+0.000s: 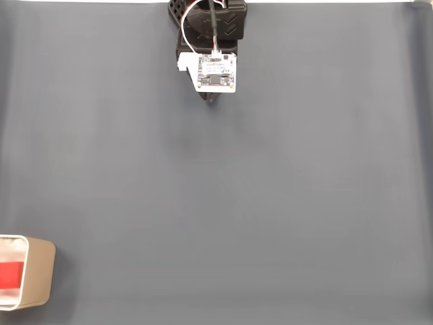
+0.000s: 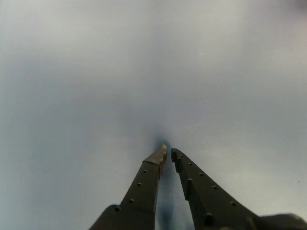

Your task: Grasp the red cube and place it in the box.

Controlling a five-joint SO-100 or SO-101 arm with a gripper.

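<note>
Down in the bottom left corner of the fixed view sits the small open-topped box with tan cardboard-coloured walls, rounded corners and a white inside, cut off by the picture's left edge so that only its right part can be seen. Inside it, against the white lining, lies the small bright red cube, itself clipped by the edge, so its full shape cannot be made out. The box rests on a plain dark grey mat that covers the whole table, with a thin bright strip along the very top of the view. Well apart from the box, at the top centre, the black arm reaches in from the upper edge; a small white circuit board is mounted on it, fed by red, white and black wires. There is tiny print on the board, but it is too small to read. From this angle the fingers are hidden under the board. In the wrist view the dark two-finger gripper comes up from the bottom edge, its two tapered jaws drawn nearly together at the tips with only a thin sliver between them and nothing held there. The tips sit close above the grey mat, which is blurred and featureless around them.
</note>
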